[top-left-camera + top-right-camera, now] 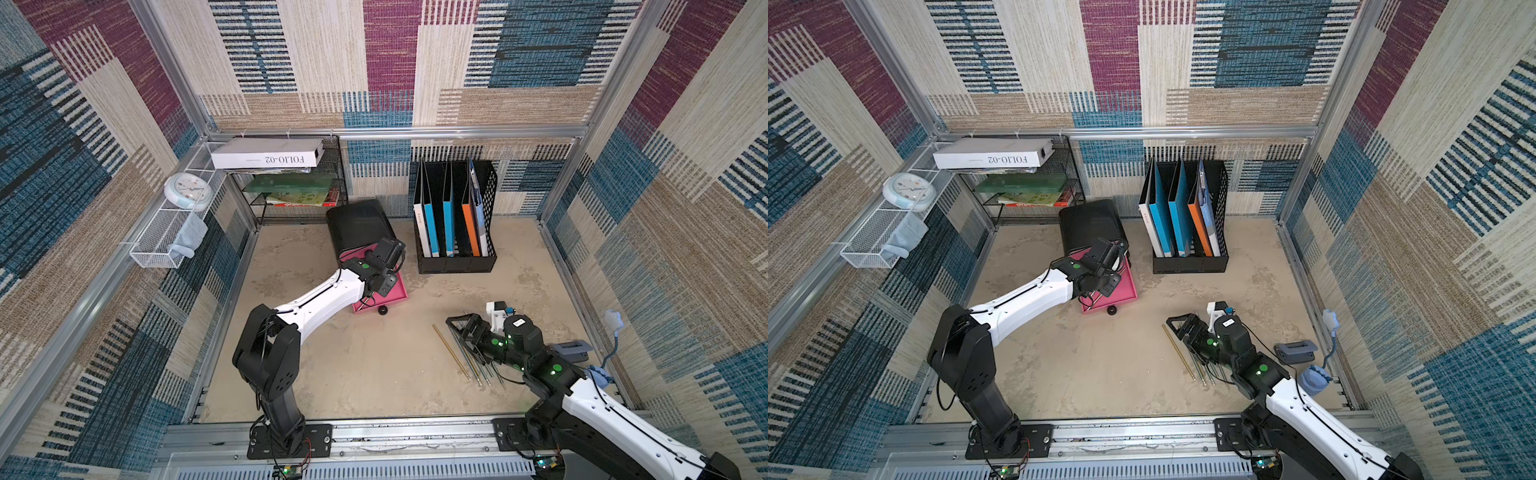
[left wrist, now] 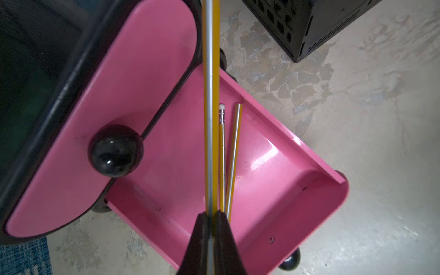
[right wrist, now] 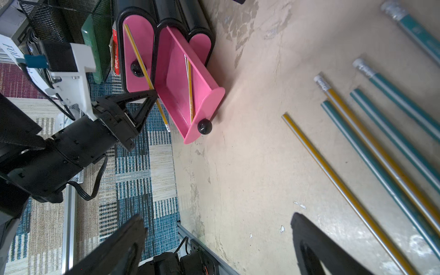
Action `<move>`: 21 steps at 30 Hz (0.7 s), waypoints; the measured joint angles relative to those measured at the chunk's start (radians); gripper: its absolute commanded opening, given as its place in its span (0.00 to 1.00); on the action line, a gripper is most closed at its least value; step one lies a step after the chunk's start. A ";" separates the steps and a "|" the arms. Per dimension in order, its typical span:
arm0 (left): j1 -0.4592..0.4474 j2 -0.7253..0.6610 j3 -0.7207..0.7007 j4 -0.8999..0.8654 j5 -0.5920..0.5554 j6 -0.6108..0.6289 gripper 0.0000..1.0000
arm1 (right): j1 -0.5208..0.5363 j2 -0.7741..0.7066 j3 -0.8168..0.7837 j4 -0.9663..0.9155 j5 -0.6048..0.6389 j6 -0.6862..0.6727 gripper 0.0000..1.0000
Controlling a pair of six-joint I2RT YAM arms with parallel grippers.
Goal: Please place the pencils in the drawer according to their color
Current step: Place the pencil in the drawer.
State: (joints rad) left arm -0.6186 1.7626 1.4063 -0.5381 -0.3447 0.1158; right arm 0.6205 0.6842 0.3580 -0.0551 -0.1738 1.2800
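A small black chest of pink drawers stands at the back of the table, just beside a black file holder, with its middle drawer pulled out towards the robot. The left gripper is closed tight on a yellow pencil held over that open drawer. The held pencil's long axis runs roughly in line with two more yellow pencils lying side by side, lengthwise, on the drawer floor. The right gripper hangs over the table's near right part with its fingers spread wide, gripping nothing. Under and beside it, loose pencils lie nearly parallel on the table, well apart from the chest, running diagonally from far left to near right in both top views. In the top views these are only thin lines, and the left arm hides most of the open drawer. Both wrist views show the two pencils inside it. The right wrist view alone shows all three drawer fronts, the held pencil tilted with its eraser end sticking out past the left fingers, and the loose pencils' colours, yellow and teal, several with metal-banded erasers
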 measured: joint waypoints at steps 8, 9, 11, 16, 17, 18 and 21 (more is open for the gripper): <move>0.013 0.013 -0.054 0.043 -0.007 -0.014 0.00 | 0.000 -0.002 0.000 -0.007 0.016 0.006 0.99; 0.013 0.013 -0.061 0.044 -0.007 -0.019 0.00 | 0.000 -0.001 0.000 -0.007 0.016 0.006 0.99; 0.013 0.013 -0.077 0.045 -0.007 -0.025 0.00 | 0.000 0.004 0.000 -0.008 0.016 0.006 0.99; 0.014 0.013 -0.107 0.047 -0.013 -0.039 0.08 | 0.000 0.009 0.000 -0.007 0.020 0.006 0.99; 0.014 0.013 -0.111 0.048 -0.015 -0.041 0.11 | 0.000 0.008 0.000 -0.008 0.020 0.006 0.99; 0.014 0.013 -0.113 0.047 -0.017 -0.044 0.15 | 0.000 0.008 0.000 -0.006 0.020 0.006 0.99; 0.014 0.013 -0.113 0.045 -0.022 -0.051 0.23 | 0.000 0.008 0.000 -0.007 0.021 0.006 0.99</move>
State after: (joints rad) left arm -0.6041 1.7756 1.2934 -0.4934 -0.3668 0.0643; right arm 0.6201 0.6926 0.3580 -0.0620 -0.1528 1.2861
